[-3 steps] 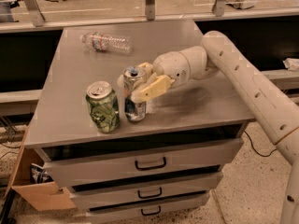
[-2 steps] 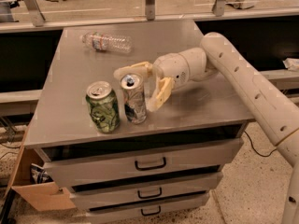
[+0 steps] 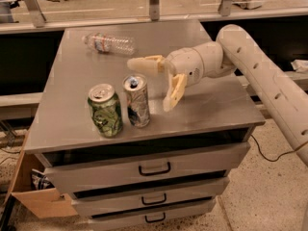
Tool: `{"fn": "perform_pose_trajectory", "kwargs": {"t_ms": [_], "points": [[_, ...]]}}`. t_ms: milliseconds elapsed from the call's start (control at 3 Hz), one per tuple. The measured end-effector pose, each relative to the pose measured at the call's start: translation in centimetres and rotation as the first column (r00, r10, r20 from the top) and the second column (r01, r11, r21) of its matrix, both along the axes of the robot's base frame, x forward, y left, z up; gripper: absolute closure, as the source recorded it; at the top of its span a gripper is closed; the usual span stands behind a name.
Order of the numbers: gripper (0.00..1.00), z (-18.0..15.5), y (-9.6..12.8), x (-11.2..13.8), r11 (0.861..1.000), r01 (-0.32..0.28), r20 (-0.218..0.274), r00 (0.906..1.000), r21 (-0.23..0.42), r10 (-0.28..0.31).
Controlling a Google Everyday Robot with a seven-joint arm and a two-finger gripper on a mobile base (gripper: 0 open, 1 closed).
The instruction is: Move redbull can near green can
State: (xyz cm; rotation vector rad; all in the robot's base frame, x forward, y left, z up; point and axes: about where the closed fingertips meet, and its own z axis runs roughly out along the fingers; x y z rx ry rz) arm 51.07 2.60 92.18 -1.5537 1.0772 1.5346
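Camera view shows the slim, silver and blue redbull can (image 3: pixel 137 101) upright on the grey metal counter (image 3: pixel 211 107), just beside the wider, leaf-patterned green can (image 3: pixel 105 110). A narrow gap may separate the two, though contact cannot be ruled out. By judgement the placement asked for is met.

The cream two-finger claw (image 3: pixel 150 84) is open and holds nothing. It hangs just right of and behind the redbull can, one finger above and beyond the can's top, the other angled down toward the counter on the can's right.

Risks:
- The slim can is tall for its base. A sweep of the lower finger to the left, or a drop of the upper finger, would tip it into the green can.
- Both cans stand near the front edge. A push forward could send either one off the counter, down past the drawers (image 3: pixel 154 170).

Room: the counter is open to the right and rear of the claw, the safest way out. A clear plastic bottle (image 3: pixel 109 43) lies on its side at the back left, well apart from the cans.
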Motion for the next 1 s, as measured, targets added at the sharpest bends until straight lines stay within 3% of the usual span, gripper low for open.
{"fn": "perform_pose_trajectory", "kwargs": {"t_ms": [333, 667, 1000], "points": [[0.0, 4.1, -3.5, 1.1, 0.995, 0.088, 0.095, 0.9921, -0.057, -0.082], [0.0, 9.2, -7.9, 2.4, 0.963, 0.252, 0.215, 0.9494, -0.089, -0.229], [0.0, 10.5, -8.3, 2.8, 0.959, 0.274, 0.24, 0.9378, -0.069, -0.251]]}}
